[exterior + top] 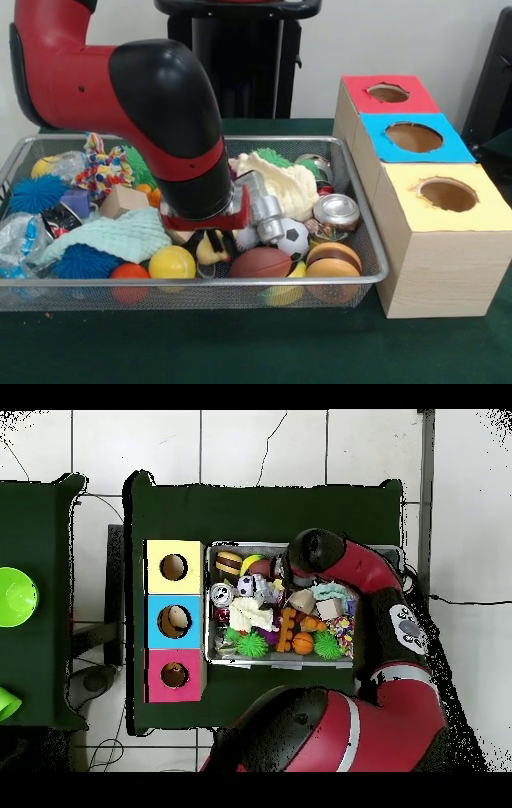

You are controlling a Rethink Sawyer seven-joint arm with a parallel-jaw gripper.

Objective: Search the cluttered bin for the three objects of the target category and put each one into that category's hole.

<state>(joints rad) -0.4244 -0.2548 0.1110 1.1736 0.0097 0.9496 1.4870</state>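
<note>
Here the gripper [210, 240] hangs low over the wire tray [376, 268], right by a pale yellow curved toy [210, 250] at the front. Whether its fingers are spread or closed cannot be told. The toy looks soft and light; pinching its middle seems safest.

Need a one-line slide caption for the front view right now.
Sawyer gripper lowered into the cluttered bin at a pale yellow toy, beside three holed boxes.
</note>
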